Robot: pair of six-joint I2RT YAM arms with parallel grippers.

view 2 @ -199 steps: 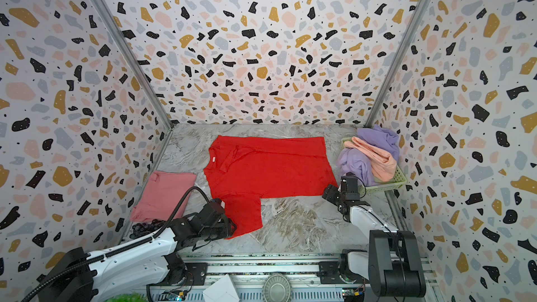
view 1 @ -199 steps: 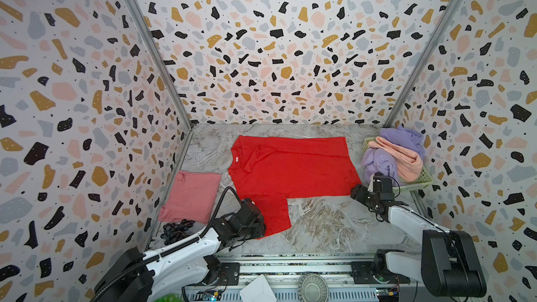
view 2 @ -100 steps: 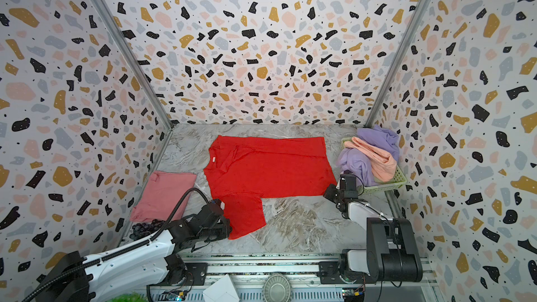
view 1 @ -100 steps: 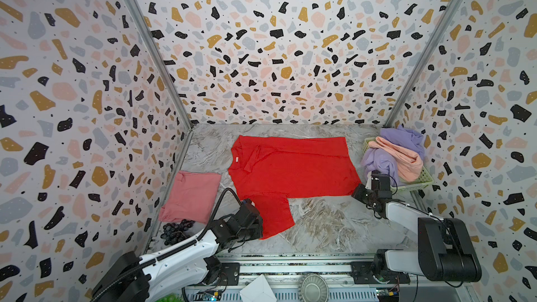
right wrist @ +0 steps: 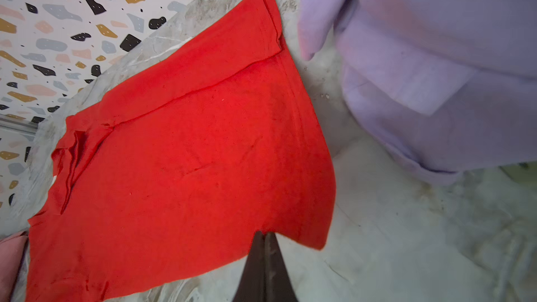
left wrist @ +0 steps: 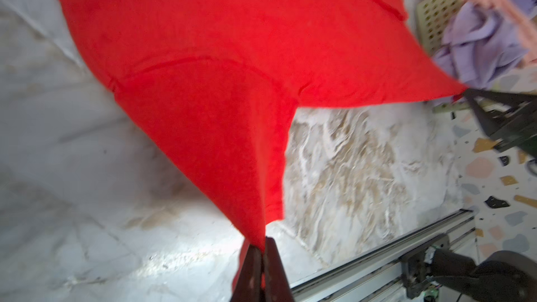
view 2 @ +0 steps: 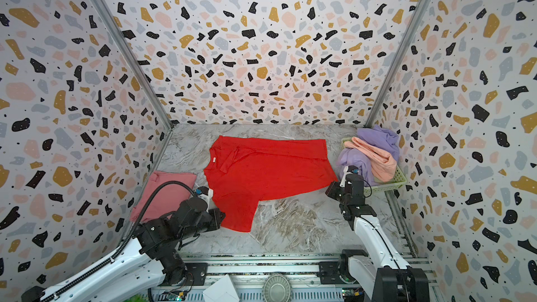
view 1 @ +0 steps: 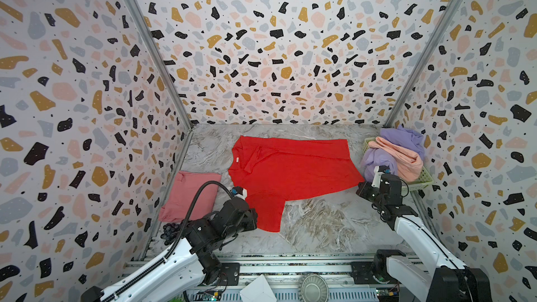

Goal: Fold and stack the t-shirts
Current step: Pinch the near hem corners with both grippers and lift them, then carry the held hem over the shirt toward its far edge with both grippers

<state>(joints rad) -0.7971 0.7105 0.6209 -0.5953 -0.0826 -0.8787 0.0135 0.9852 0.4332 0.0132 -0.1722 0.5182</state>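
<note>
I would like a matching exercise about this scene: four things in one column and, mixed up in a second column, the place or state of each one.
Column one
1. red t-shirt
2. pink t-shirt
3. lavender t-shirt
4. grapes

Column two
a. heaped in the basket
b. dark bunch at the near left edge
c. folded flat, on the left
d. spread open in the middle

Pairs: 1-d, 2-c, 3-a, 4-b
</note>
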